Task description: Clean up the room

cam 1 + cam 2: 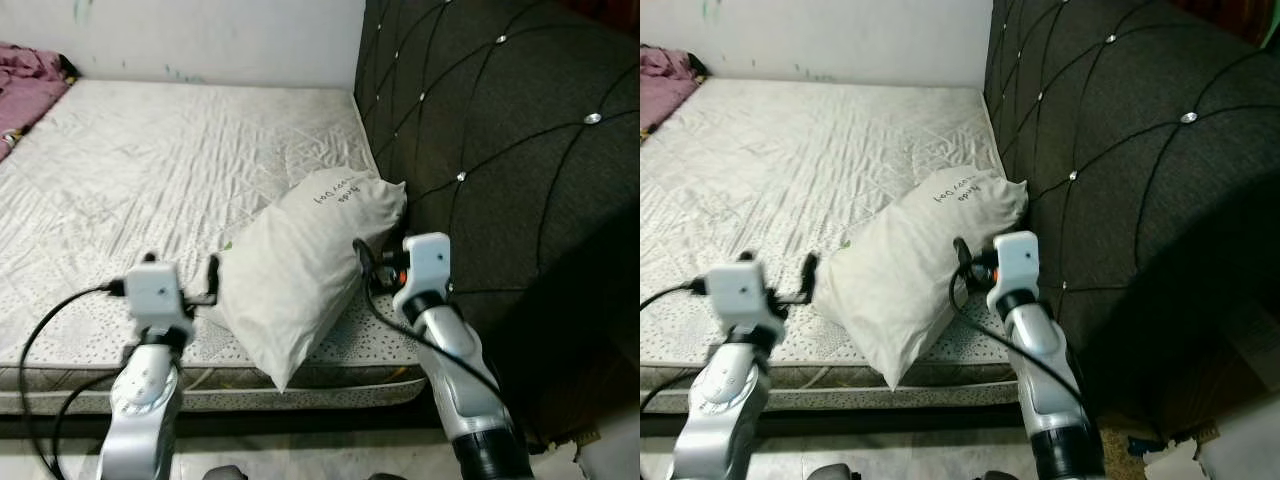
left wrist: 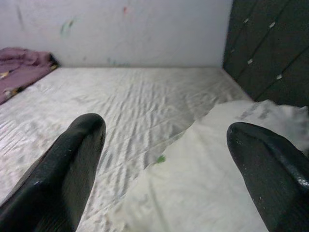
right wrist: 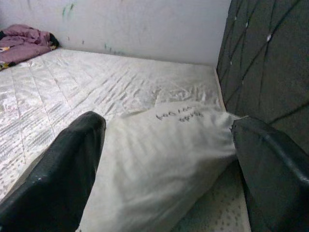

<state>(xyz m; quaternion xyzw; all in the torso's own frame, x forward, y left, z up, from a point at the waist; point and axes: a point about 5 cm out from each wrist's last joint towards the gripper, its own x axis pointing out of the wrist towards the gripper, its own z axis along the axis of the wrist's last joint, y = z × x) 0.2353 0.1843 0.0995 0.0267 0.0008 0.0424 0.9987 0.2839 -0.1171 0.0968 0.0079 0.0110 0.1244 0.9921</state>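
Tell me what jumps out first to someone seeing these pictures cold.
A white pillow with handwriting on it lies at the near corner of the bare quilted mattress, beside the dark tufted headboard. The left gripper and right gripper flank it, both open. A crumpled pink cloth sits at the mattress's far left end.

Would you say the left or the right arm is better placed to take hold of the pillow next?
Probably the right. The right tool is open and sits against the pillow, whose end lies between its fingers in the right wrist view. The left tool is also open but only reaches the pillow's edge.
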